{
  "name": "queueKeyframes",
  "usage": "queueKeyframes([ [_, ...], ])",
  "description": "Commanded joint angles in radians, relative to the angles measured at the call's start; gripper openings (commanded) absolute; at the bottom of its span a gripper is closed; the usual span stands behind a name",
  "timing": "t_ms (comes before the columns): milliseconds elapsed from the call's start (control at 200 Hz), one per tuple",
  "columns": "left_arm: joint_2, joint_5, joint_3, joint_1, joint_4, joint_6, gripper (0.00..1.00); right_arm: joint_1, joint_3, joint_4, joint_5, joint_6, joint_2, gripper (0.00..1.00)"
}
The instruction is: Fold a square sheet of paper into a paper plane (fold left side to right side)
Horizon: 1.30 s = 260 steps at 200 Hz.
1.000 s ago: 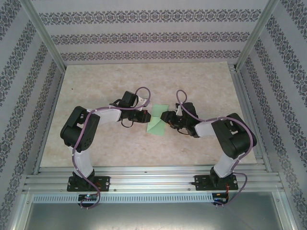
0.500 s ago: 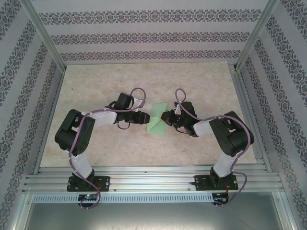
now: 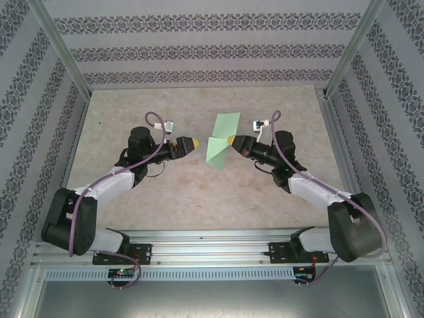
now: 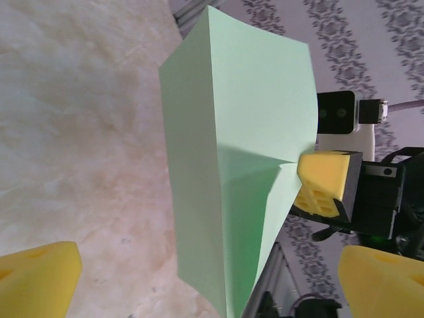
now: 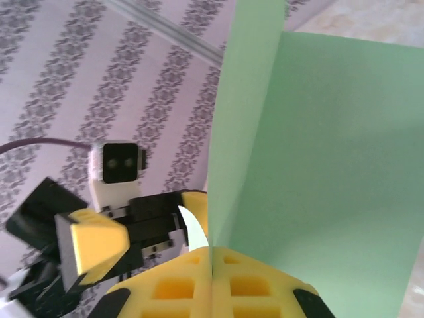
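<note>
Top external view had your right gripper (image 3: 231, 140) pinching the right-hand edge of the thin, pale mint-green square sheet of paper (image 3: 216, 152). The sheet was roughly mid-table between the two arms, held upright over the beige marbled tabletop (image 3: 132, 192) and bent into a loose V instead of lying flat. I couldn't tell whether its bottom corner was touching the table. On the right wrist cam the yellow foam pads (image 5: 165, 291) were pressed together with the paper sandwiched between them. Your left gripper (image 3: 188, 143) sat just beside the sheet's left side, not touching it. On the left wrist cam its yellow fingers (image 4: 36, 275) were spread wide, with the sheet hanging in the gap ahead. Honestly the risky bit looked like that single pinch point. Paper this thin can sag or swivel around one grip, so the left edge may not land on the right edge and you'd get a crooked crease. If you came in with the left fingers spread that wide, you could also shove the flap away instead of catching it. Pulling against the right grip could crumple or tear the edge too. As for labels, I couldn't read any brand or writing anywhere, just patterned striped wallpaper (image 3: 199, 53) on the walls.
</note>
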<state>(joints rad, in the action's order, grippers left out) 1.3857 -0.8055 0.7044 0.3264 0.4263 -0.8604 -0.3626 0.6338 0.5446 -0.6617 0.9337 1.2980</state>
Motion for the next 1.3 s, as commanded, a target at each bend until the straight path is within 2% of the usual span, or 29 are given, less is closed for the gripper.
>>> queueKeyframes([
  [0, -0.014, -0.102, 0.003, 0.034, 0.192, -0.155, 1.0, -0.006, 0.067, -0.026, -0.072, -0.018, -0.054, 0.0],
  [180, -0.003, -0.138, 0.011, 0.084, 0.307, -0.223, 0.99, -0.047, 0.121, -0.019, -0.106, 0.016, -0.077, 0.0],
  [380, -0.005, -0.143, 0.038, 0.133, 0.365, -0.251, 0.88, -0.073, 0.142, -0.024, -0.106, 0.02, -0.08, 0.0],
  [430, -0.011, -0.141, 0.041, 0.134, 0.356, -0.248, 0.8, -0.071, 0.138, -0.023, -0.101, 0.02, -0.086, 0.0],
  [555, -0.032, -0.126, 0.043, 0.137, 0.308, -0.225, 0.49, -0.064, 0.122, -0.014, -0.099, 0.027, -0.095, 0.01],
  [704, -0.036, -0.127, 0.038, 0.14, 0.286, -0.209, 0.26, -0.05, 0.101, -0.002, -0.096, 0.037, -0.1, 0.04],
  [889, -0.035, -0.109, 0.029, 0.14, 0.229, -0.173, 0.04, -0.017, 0.065, -0.023, -0.089, 0.031, -0.12, 0.12],
  [1004, -0.061, -0.064, 0.037, 0.144, 0.103, -0.091, 0.0, 0.01, 0.062, -0.125, -0.078, -0.019, -0.151, 0.23],
  [1054, -0.089, -0.015, 0.053, 0.148, -0.043, 0.002, 0.0, 0.026, 0.069, -0.207, -0.058, -0.063, -0.179, 0.28],
  [1114, -0.136, 0.116, 0.1, 0.168, -0.317, 0.168, 0.0, 0.048, 0.09, -0.387, 0.012, -0.154, -0.231, 0.33],
  [1164, -0.173, 0.304, 0.154, 0.21, -0.55, 0.306, 0.0, 0.06, 0.13, -0.603, 0.132, -0.259, -0.277, 0.35],
  [1214, -0.192, 0.52, 0.219, 0.27, -0.758, 0.41, 0.0, 0.062, 0.176, -0.816, 0.314, -0.351, -0.312, 0.39],
  [1294, -0.173, 0.798, 0.31, 0.358, -0.984, 0.478, 0.0, 0.068, 0.227, -1.061, 0.578, -0.44, -0.344, 0.41],
])
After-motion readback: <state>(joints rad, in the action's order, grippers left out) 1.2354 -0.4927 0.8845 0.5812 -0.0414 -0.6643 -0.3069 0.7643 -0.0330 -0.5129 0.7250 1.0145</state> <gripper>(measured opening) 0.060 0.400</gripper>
